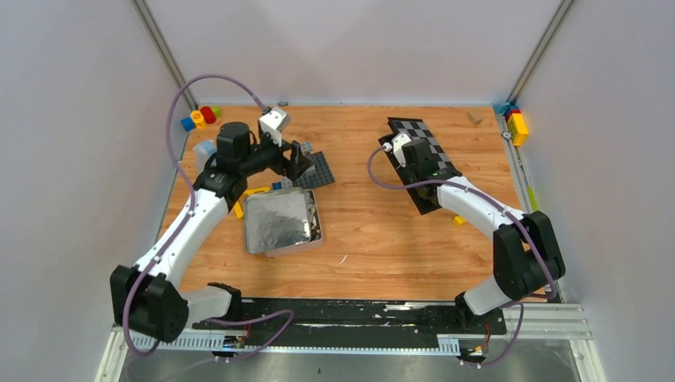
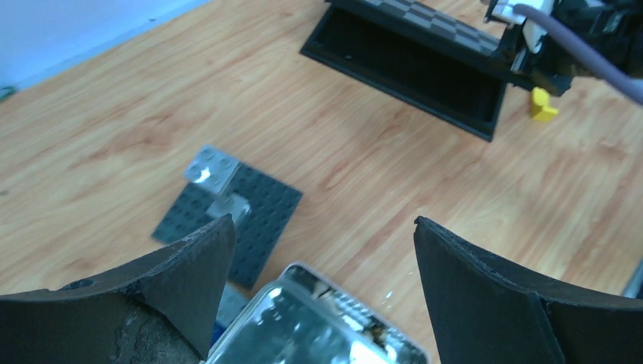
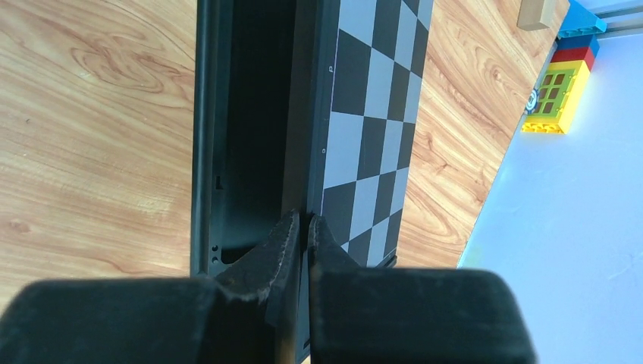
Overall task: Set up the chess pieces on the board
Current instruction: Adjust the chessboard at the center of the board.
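Pale walls are seen around three sides of a wood-grain tabletop. At the far right, a flat folding chessboard of black and silvery checks with a black border is pinched by the right jaws. These are pressed together on the thin edge between its checked face and the hollow black half lying to their left. No chess pieces can be made out on the squares ahead of those jaws.

The left jaws are held wide apart with nothing between them, above the far corner of a shiny square metal tin. Just beyond them a dark grey studded baseplate lies flat, with a pale grey brick at its corner. Small brownish bits are glimpsed inside the tin's rim, but whether they are pieces cannot be told.

The task is judged barely begun: the chessboard is yet to be laid open and flat, and every piece is yet to be placed.
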Motion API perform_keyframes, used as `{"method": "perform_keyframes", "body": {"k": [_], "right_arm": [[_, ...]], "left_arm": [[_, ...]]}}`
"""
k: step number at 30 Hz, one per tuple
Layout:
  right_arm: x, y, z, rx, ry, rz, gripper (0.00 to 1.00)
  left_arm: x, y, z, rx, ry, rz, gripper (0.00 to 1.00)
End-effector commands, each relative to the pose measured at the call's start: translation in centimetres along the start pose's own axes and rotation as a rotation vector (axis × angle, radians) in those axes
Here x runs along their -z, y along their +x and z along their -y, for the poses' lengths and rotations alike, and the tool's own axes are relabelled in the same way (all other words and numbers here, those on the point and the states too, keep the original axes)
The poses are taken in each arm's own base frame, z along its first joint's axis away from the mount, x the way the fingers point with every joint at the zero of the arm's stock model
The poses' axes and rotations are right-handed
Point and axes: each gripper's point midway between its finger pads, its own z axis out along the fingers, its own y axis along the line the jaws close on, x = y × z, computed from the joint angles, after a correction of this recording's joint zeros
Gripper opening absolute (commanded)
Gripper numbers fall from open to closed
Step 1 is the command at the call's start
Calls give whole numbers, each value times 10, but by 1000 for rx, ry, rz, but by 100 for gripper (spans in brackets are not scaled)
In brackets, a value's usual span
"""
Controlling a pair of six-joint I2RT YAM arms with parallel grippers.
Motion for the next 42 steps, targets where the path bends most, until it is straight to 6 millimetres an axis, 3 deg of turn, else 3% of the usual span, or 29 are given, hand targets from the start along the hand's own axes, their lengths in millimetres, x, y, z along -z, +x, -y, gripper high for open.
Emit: {"method": "perform_keyframes", "body": {"k": [1, 2, 3, 4, 5, 6, 7, 8, 9, 10, 11, 12, 14, 15, 16, 17, 18, 19, 20, 21, 22, 23, 24, 25, 26, 29, 42], "right_arm": [[23, -32, 13, -71, -4, 108, 0], [25, -33, 14, -80, -4, 114, 0], [26, -34, 15, -90, -6, 121, 0], [28, -34, 16, -99, -9, 125, 0], [29, -35, 16, -109, -13, 131, 0], [31, -35, 17, -122, -16, 137, 0], [33, -35, 17, -132, -19, 141, 0], [34, -35, 18, -141, -21, 146, 0], [37, -35, 19, -150, -24, 154, 0], [39, -35, 20, -161, -28, 161, 0], [40, -35, 20, -170, -35, 167, 0], [42, -34, 19, -176, -42, 172, 0], [44, -34, 17, -186, -57, 182, 0], [45, -33, 17, -191, -60, 183, 0], [45, -33, 15, -193, -67, 187, 0], [45, -32, 15, -195, -70, 187, 0], [45, -32, 14, -197, -73, 187, 0], [45, -32, 13, -198, -77, 189, 0], [44, -32, 13, -200, -79, 191, 0], [44, -31, 11, -201, -84, 190, 0], [44, -31, 11, -203, -87, 192, 0], [43, -32, 10, -204, -89, 192, 0], [43, -32, 10, -206, -91, 194, 0], [42, -31, 9, -206, -93, 193, 0], [43, -32, 9, -207, -94, 195, 0], [43, -33, 9, -209, -98, 201, 0], [41, -35, 7, -210, -109, 203, 0]], "left_arm": [[-36, -33, 25, 107, 74, 27, 95], [-50, -26, 24, 140, 74, -3, 95], [-57, -37, 31, 184, 89, 7, 95], [-72, -29, 31, 259, 91, -27, 95], [-79, -42, 36, 278, 107, -14, 95], [-96, -30, 35, 348, 110, -57, 95], [-102, -43, 40, 366, 123, -46, 95], [-118, -31, 39, 436, 123, -89, 95], [-124, -45, 43, 450, 139, -76, 95], [-138, -33, 43, 512, 136, -114, 95], [-145, -44, 45, 526, 147, -102, 95], [-159, -32, 45, 582, 145, -139, 95], [-177, -39, 48, 630, 160, -144, 95], [-191, -24, 50, 657, 162, -185, 95], [-196, -33, 54, 683, 183, -180, 96], [-210, -16, 54, 717, 179, -227, 96], [-215, -25, 60, 744, 204, -222, 96], [-227, -8, 60, 775, 197, -262, 96], [-231, -17, 65, 797, 215, -258, 96], [-243, -3, 65, 820, 213, -287, 96], [-246, -13, 73, 829, 235, -281, 96], [-256, -2, 75, 851, 237, -307, 97], [-260, -10, 82, 845, 255, -298, 98], [-268, 0, 83, 864, 253, -318, 98], [-271, -7, 89, 863, 269, -309, 98], [-286, 2, 97, 909, 273, -328, 99], [-328, 15, 136, 991, 302, -321, 98]]}}
